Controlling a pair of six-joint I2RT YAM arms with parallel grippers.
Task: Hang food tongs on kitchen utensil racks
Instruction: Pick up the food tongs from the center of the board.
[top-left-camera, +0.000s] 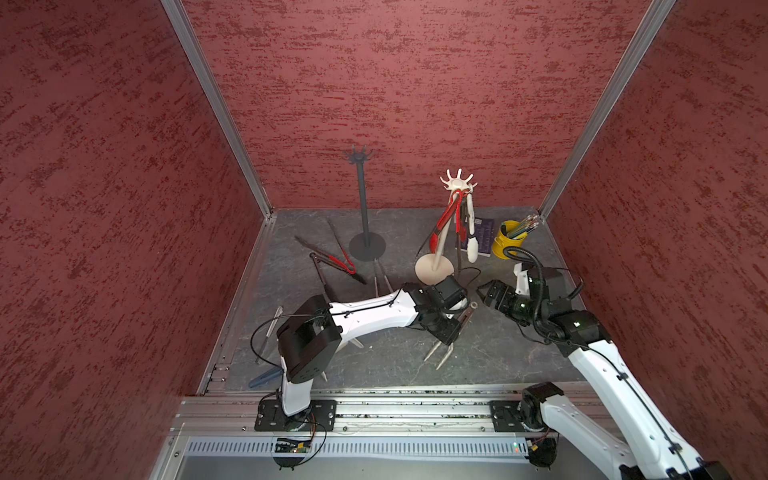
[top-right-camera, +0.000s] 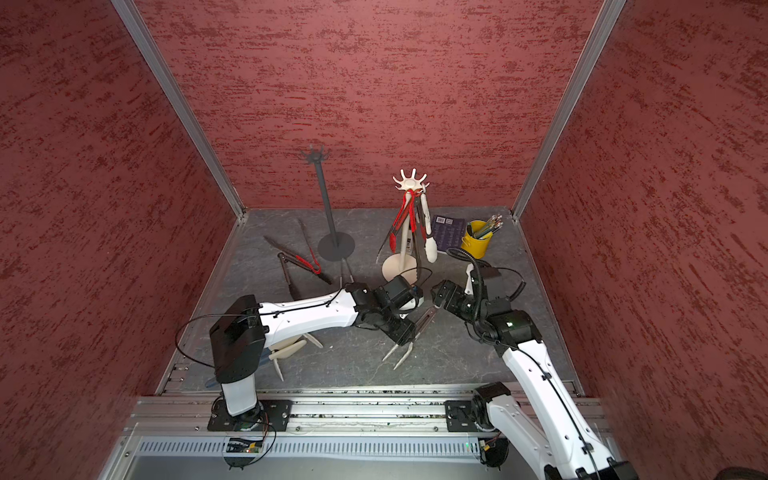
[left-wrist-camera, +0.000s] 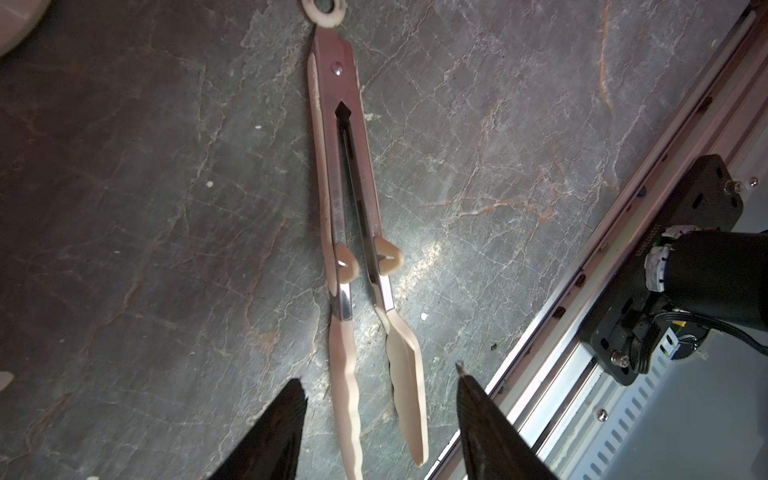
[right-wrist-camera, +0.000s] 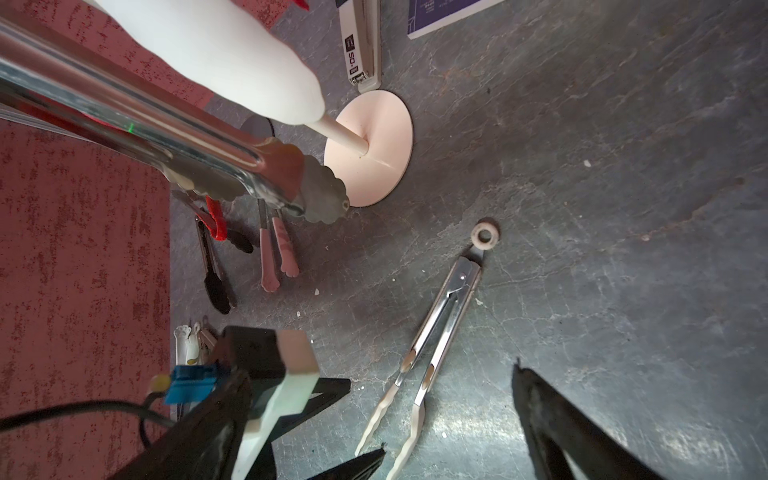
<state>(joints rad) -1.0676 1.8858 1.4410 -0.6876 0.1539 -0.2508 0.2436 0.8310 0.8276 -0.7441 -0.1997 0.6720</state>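
Cream-tipped metal food tongs (left-wrist-camera: 353, 199) lie flat on the grey floor, ring end away from the front rail. My left gripper (left-wrist-camera: 380, 374) is open and straddles their cream tips without touching them; in a top view it (top-left-camera: 448, 338) hangs over those tongs (top-left-camera: 440, 360). My right gripper (right-wrist-camera: 449, 407) is open and empty near the same tongs (right-wrist-camera: 449, 307). The cream-white rack (top-left-camera: 441, 245) carries red, white and dark tongs. Nothing hangs on the dark grey rack (top-left-camera: 364, 199). More tongs lie loose: red-and-black (top-left-camera: 343, 264), pink (right-wrist-camera: 282, 253), cream (top-right-camera: 286, 349).
A yellow cup (top-left-camera: 507, 243) of pencils and a purple book (top-left-camera: 484, 232) sit at the back right, with a stapler (right-wrist-camera: 361, 41) beside the cream rack's base (right-wrist-camera: 386, 166). The aluminium rail (top-left-camera: 374, 401) runs along the front. Red walls enclose three sides.
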